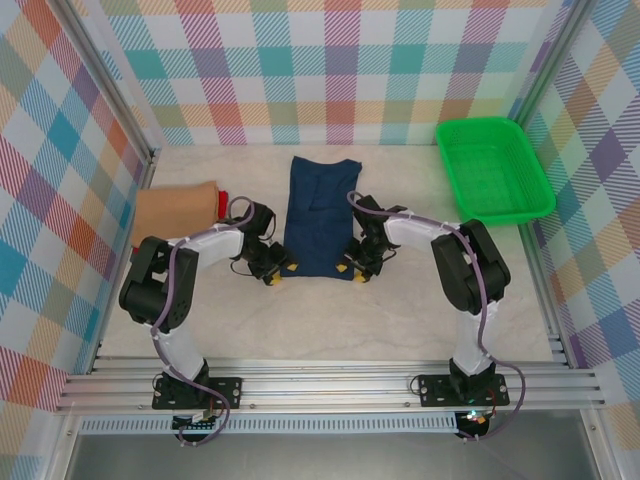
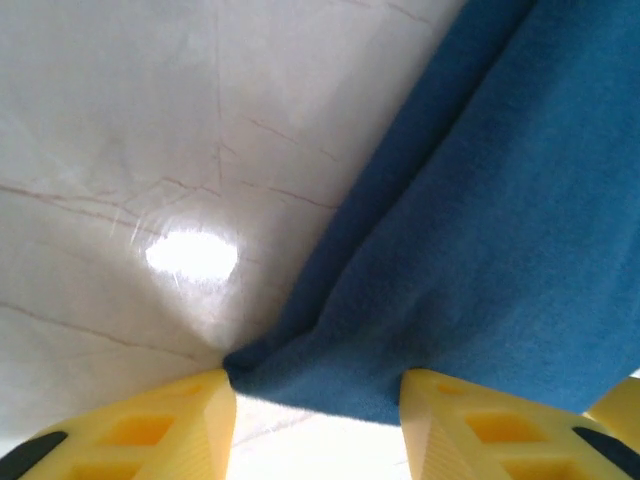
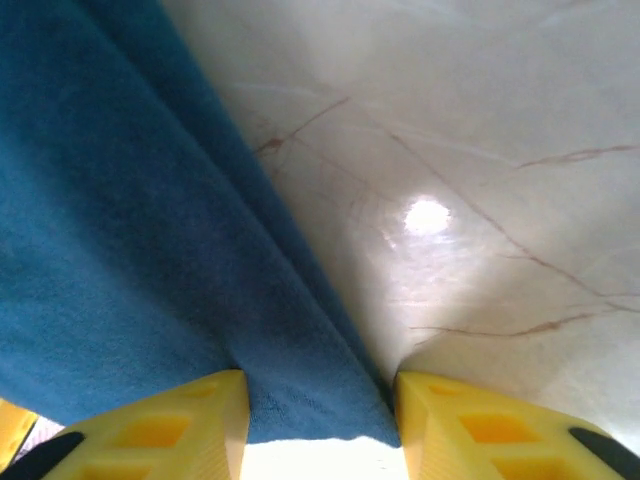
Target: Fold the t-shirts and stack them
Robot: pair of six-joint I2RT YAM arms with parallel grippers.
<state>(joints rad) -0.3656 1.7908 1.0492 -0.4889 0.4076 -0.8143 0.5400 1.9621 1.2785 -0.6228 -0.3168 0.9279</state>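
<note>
**Now, the near hem of the blue shirt**

Closest to the arms, both grippers are down at the near edge of the blue shirt (image 1: 318,210), the left gripper (image 1: 272,272) at its left corner and the right gripper (image 1: 352,268) at its right. Each wrist view shows yellow fingers (image 2: 190,420) part-open with blue cloth between them. Whether the pads are biting yet, I cannot tell.

The shirt lies mid-table (image 1: 330,320) as a long narrow strip running away from the arms. The step looks like taking both near corners to fold the strip over towards its far end.

To do it well, I'd want every layer of the hem caught before lifting. Both corners should rise level and travel together, so the fold lands square.

Further back on the left sits a folded tan shirt (image 1: 175,210) with a red one (image 1: 223,198) showing at its edge. The green basket (image 1: 505,213) stands far right, well apart.
</note>
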